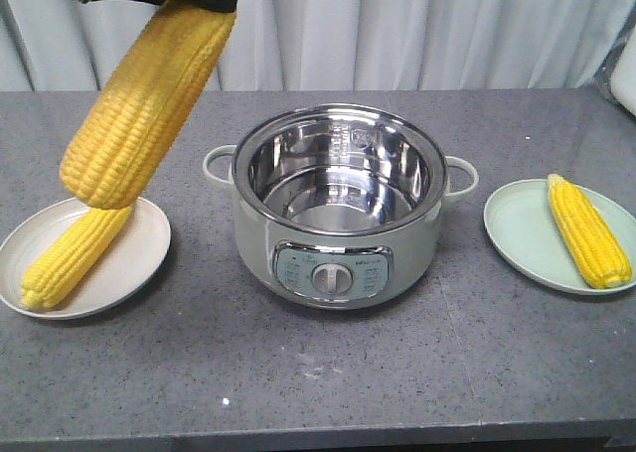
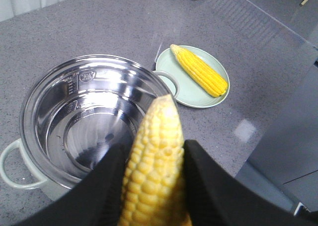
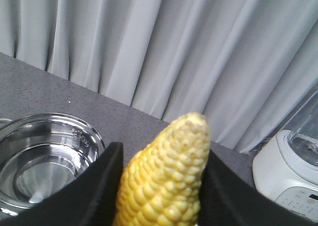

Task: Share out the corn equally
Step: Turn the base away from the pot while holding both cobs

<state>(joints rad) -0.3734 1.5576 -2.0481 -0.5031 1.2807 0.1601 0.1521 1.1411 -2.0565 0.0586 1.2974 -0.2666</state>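
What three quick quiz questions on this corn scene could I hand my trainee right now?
1. True or false: the steel pot is empty.
2. Counting those on the beige plate and the green plate, how many cobs are in view?
3. The cob in the left gripper hangs nearest: A) the beige plate, B) the green plate, C) the table's right edge.
Key: 1 true; 2 four, one per plate, one in the left gripper, one in the right gripper; 3 A.

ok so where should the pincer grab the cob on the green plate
Across its thick middle, from above. The cob lies flat and diagonal on the green plate, so turn the jaws square to its length; the tapered far tip might slip.
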